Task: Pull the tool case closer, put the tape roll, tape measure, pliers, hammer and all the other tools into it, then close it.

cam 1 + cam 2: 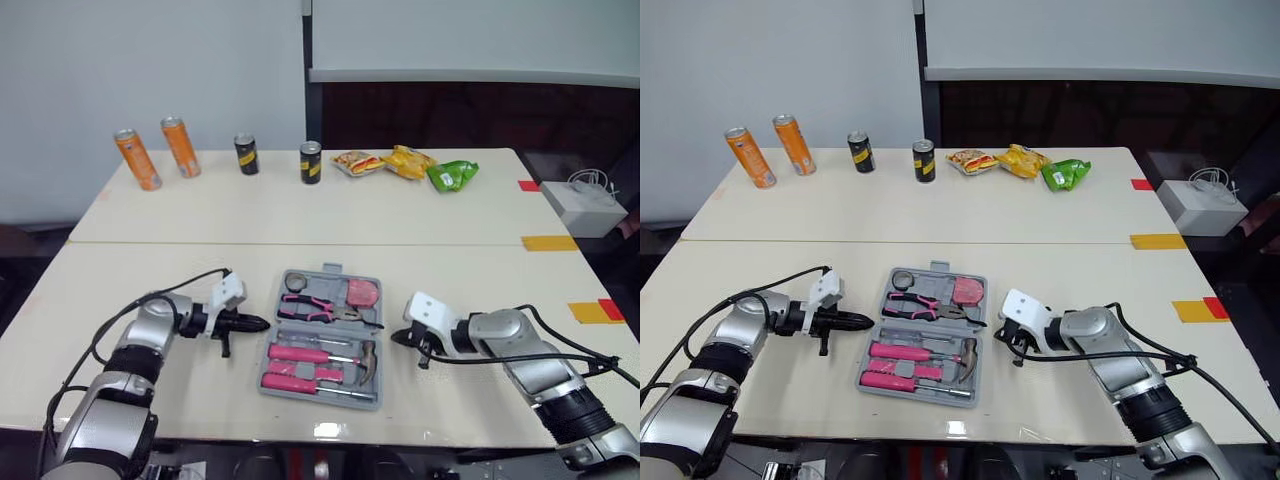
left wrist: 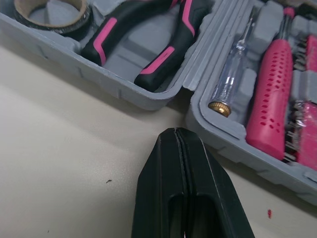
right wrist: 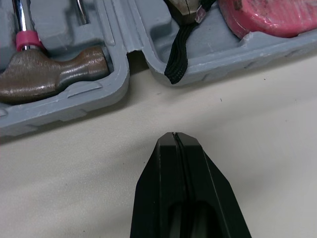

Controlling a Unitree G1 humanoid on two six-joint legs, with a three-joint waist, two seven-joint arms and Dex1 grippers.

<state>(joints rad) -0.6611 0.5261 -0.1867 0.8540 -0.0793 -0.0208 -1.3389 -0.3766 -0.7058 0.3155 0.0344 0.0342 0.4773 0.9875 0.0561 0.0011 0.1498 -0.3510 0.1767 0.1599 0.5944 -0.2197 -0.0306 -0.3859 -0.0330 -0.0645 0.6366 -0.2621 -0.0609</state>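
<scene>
Case [image 1: 322, 399] is lying open and flat at 6 o'clock on the near table [image 1: 180, 280], between the two grippers. Two smooth beige tables are standing edge to edge. The far table [image 1: 300, 215] is carrying two orange cans [image 1: 137, 160] at 11 o'clock from the case, two black cans [image 1: 246, 155] near 12, and three crinkled snack bags [image 1: 410, 161] at 1. A white box [image 1: 583, 207] is sitting at 2 o'clock, past the table's edge. A white wall [image 1: 150, 60] is running behind.

The case is grey moulded plastic with shaped recesses. It is holding a tape roll [image 2: 52, 11], pliers [image 2: 148, 44] with pink-and-black grips, a dimpled pink screwdriver [image 2: 272, 94], a dull brown-metal hammer [image 3: 49, 74] and a pink tape measure [image 3: 267, 17].

Left gripper [image 1: 255, 323] is lying low over the table at the case's 9 o'clock, pointing toward 3, fingers pressed together on nothing. Right gripper [image 1: 400, 337] is mirroring it at 3 o'clock, pointing toward 9, fingers likewise pinched together and empty, its tip just short of the case.
</scene>
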